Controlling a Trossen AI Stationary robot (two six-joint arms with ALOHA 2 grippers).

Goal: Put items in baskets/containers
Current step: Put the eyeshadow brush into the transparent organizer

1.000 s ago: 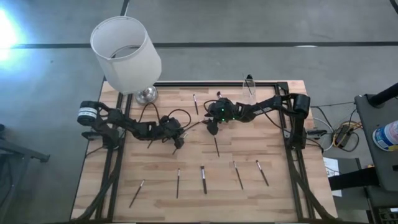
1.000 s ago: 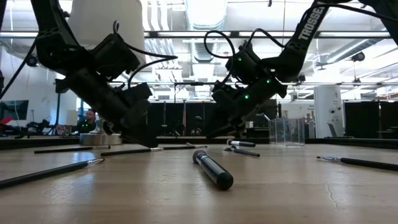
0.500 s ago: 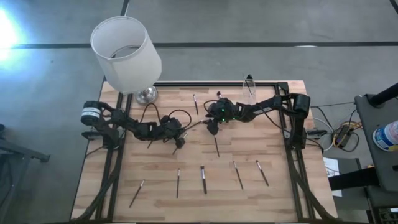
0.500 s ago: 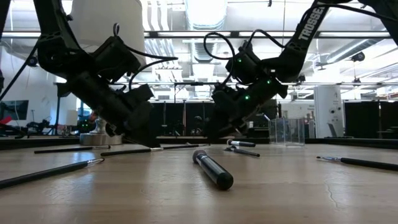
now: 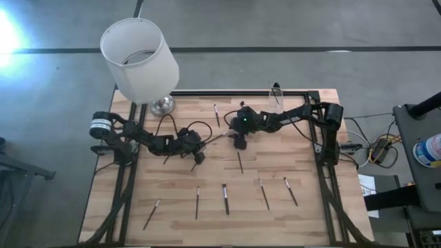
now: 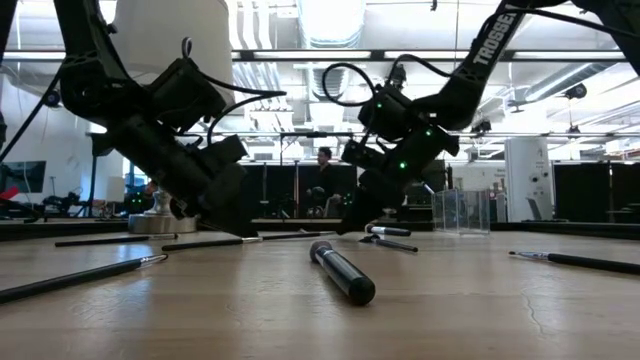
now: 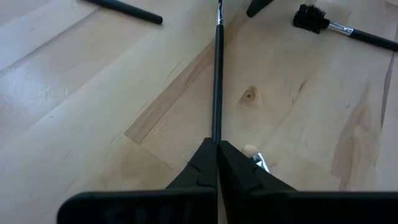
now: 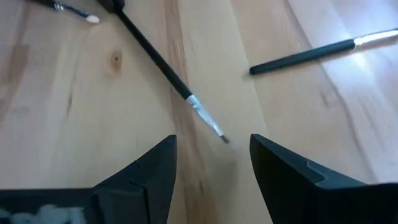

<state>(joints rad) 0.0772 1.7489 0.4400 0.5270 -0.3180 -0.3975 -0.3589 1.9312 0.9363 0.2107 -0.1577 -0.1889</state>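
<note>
My left gripper is left of the table's middle, shut on a thin black brush. The brush runs toward the table's right. Its silver ferrule and bristle tip lie between the open fingers of my right gripper, which touch nothing. The small clear cup stands upright at the far edge, right of centre. Several other brushes lie flat on the wood, among them one toward the far edge and one just nearer than the grippers. My left gripper pinches the black brush near its handle end between its two fingers. The fingers slant down from the table's left and lie along the brush, which runs straight on past them. Whether its far end rests on the wood I cannot tell.
A big white lampshade on a metal foot stands at the far left corner. Several brushes lie in a row near the front edge. A thick dark brush lies close to the low camera. A black frame borders the table.
My right gripper has rolled about its own pointing line while staying where it was, still open. My left gripper has sunk a little toward the tabletop.
</note>
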